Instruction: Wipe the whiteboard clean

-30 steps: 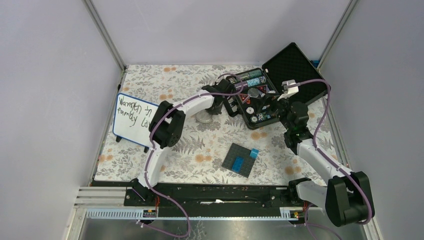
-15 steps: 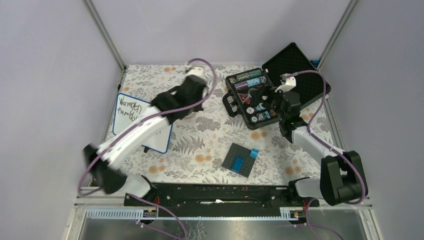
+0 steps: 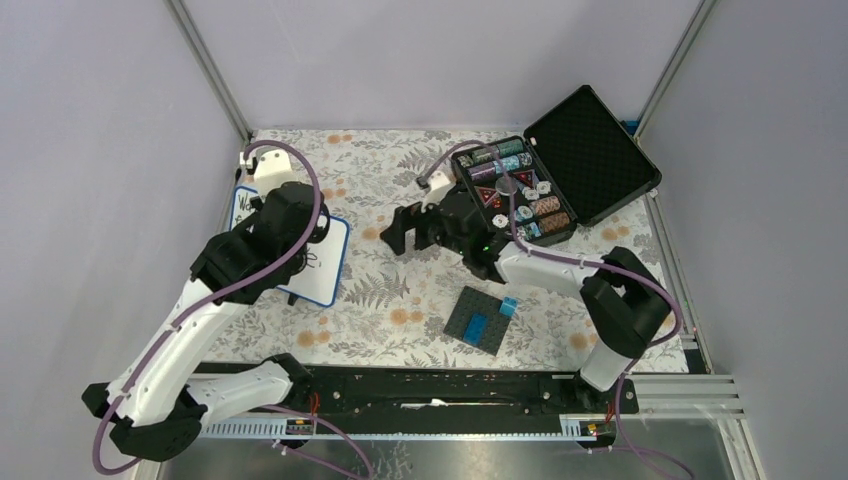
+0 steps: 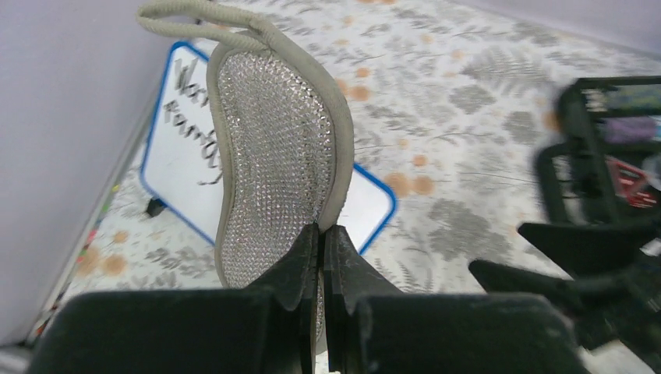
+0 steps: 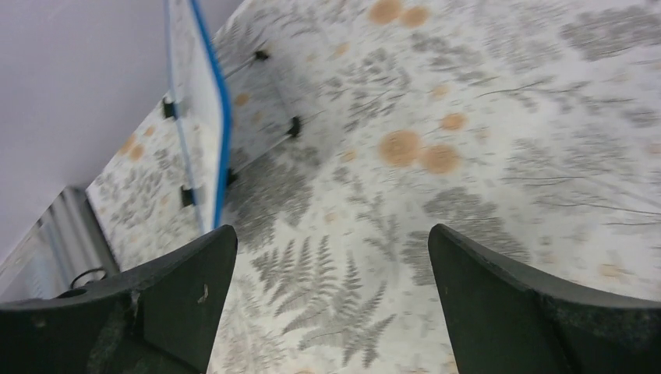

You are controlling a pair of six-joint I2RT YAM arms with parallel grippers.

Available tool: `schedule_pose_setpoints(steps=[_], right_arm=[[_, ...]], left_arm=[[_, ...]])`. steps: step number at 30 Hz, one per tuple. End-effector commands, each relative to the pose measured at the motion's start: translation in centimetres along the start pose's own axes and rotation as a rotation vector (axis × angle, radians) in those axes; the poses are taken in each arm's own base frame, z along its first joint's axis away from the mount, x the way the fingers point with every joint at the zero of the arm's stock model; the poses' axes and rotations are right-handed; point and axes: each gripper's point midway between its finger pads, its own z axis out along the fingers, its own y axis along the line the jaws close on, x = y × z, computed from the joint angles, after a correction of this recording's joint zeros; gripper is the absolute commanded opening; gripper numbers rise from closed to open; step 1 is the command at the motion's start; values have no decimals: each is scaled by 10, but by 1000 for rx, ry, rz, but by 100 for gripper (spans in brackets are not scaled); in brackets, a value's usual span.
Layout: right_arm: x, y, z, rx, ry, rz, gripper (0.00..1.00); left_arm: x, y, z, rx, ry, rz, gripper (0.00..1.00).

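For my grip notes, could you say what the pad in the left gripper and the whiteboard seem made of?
The pad looks like shiny silver mesh fabric, its edge bound in grey cloth. The whiteboard looks smooth white, blue-rimmed, probably plastic.

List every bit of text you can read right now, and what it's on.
"Wa..." - whiteboard, top handwritten line, cut off by the mesh pad in the left gripper.
"Fam..." - whiteboard, second line, likewise cut off.
Markings on the items in the black case: too small to read.

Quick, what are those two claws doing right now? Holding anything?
Left gripper: jaws closed on a silvery mesh pad.
Right gripper: jaws open, holding nothing.
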Motion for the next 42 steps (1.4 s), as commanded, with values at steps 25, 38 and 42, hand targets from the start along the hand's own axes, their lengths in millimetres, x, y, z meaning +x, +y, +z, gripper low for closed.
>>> schedule_pose_setpoints(steps=[25, 38, 42], right_arm=[[50, 122, 78, -360, 93, 158, 68], [65, 134, 100, -404, 127, 168, 47], [70, 134, 100, -412, 129, 157, 37]], left_arm=[[112, 110, 119, -422, 330, -446, 0], [130, 106, 136, -347, 424, -534, 0], [139, 101, 142, -312, 463, -574, 0]])
